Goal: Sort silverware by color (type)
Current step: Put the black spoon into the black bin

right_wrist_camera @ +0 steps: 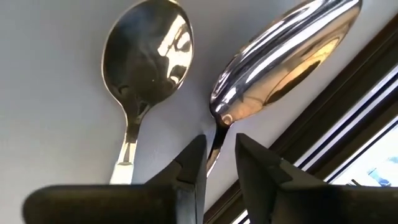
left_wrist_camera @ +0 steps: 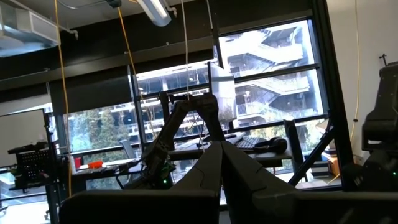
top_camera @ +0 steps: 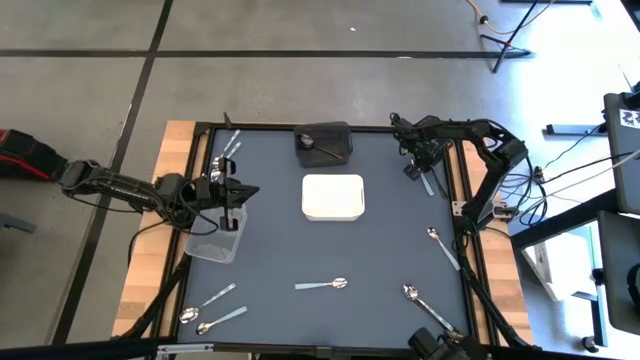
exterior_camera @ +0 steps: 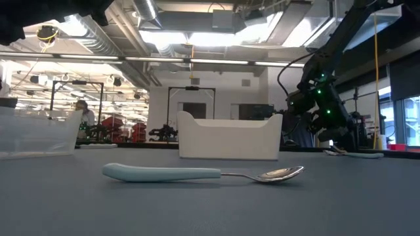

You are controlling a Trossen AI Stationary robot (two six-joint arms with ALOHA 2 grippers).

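Observation:
Two shiny spoons lie side by side at the table's far right, next to the frame rail: one (right_wrist_camera: 146,56) with a pale handle, the other (right_wrist_camera: 286,56) nearer the rail. My right gripper (right_wrist_camera: 219,146) (top_camera: 420,168) points steeply down over them, part open around the spoon nearer the rail. My left gripper (left_wrist_camera: 217,165) (top_camera: 238,193) hovers shut with nothing in it above a clear container (top_camera: 215,238) at the left. More spoons lie flat on the mat: a pale-handled one (exterior_camera: 197,174) mid-front, two at the near left (top_camera: 210,308), others at the right (top_camera: 443,248) and far left (top_camera: 228,150). My right gripper has the spoon's thin neck (right_wrist_camera: 217,132), just behind the bowl, between its two fingers. The fingers come from above, slanting down, and lie across the handle. The bowl sits tipped toward the frame rail; whether it is clear of the mat I cannot tell.
A white tray (top_camera: 333,197) stands mid-table and a dark container (top_camera: 322,143) stands at the far edge, with a utensil in it. The black frame rail (right_wrist_camera: 348,106) runs close beside my right gripper. Bare mat lies between the tray and the near spoons.

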